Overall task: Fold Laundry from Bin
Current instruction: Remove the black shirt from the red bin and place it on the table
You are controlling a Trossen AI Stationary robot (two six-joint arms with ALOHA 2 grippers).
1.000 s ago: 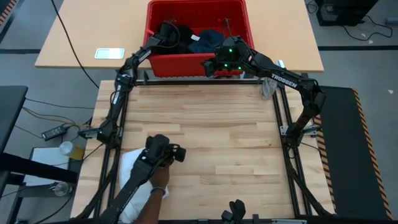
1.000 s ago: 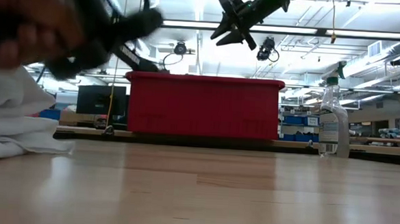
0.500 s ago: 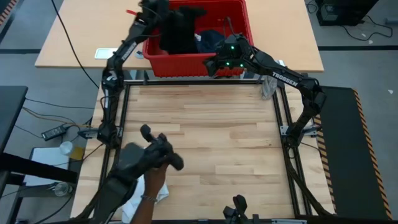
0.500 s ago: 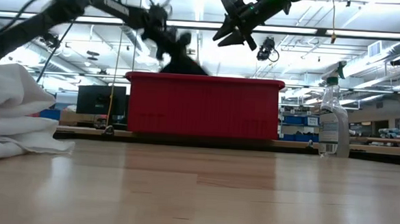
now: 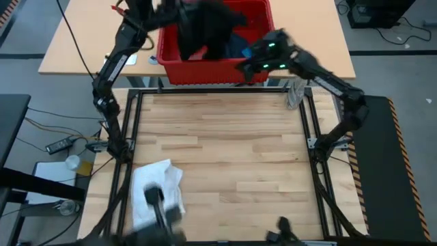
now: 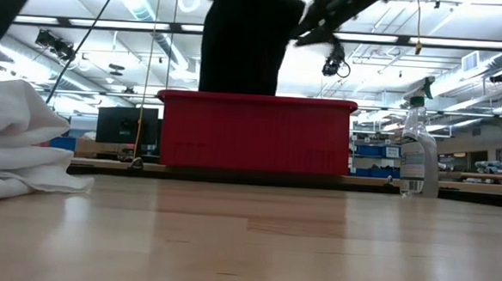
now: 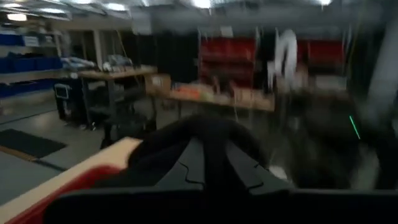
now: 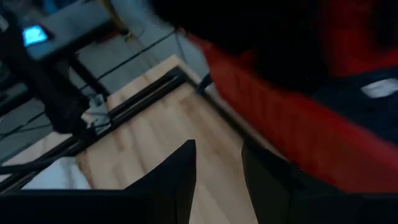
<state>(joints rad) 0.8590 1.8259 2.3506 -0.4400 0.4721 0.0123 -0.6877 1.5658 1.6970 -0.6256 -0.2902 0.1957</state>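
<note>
The red bin [image 5: 215, 65] stands on the far table beyond the work table. My left gripper [image 5: 176, 9] is high above the bin, shut on the black garment [image 6: 241, 41], which hangs down toward the bin. A dark navy garment with a white tag [image 8: 373, 90] lies in the bin. My right gripper [image 5: 246, 65] hovers open and empty over the bin's near right rim, beside the black garment. The white garment [image 5: 156, 190] lies bunched on the work table at the near left. My left gripper pinches a bunched-up part of the black garment [image 7: 208, 134] between its two fingers, at the garment's top. The garment hangs below the gripper over the bin. Its lower end goes behind the bin's rim [image 6: 236, 95], so I cannot tell whether it is clear of the bin.
A clear spray bottle [image 5: 295, 94] stands at the work table's far right corner. A blurred dark shape [image 5: 160, 208] shows at the near edge by the white garment. The wooden table top [image 5: 232, 157] is bare in the middle and on the right.
My left gripper has gone up out of the bin with the black garment, which now hangs lifted above the bin. My right gripper has shifted a little toward the table's right. A person's hand has drawn back from the white garment toward the near edge.
</note>
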